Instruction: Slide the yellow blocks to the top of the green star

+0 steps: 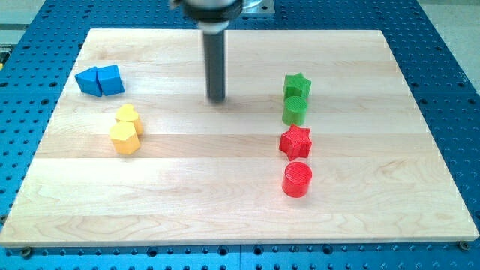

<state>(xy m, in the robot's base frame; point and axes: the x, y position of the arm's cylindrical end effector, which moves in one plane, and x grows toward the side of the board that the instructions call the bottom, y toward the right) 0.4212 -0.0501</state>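
My tip (217,99) is the end of a plain dark rod. It has no fingers to spread or pinch; it can only push. It touches no block. The green star-shaped block (297,85) is my landmark. My tip is well to the view's left of it. The two yellow blocks, one heart-shaped (128,115) and one six-sided (124,138), touch each other far to the star's left and a bit lower. I think my tip must go behind them to push them toward the star's top.

Lab bench: blue perforated table (442,45)
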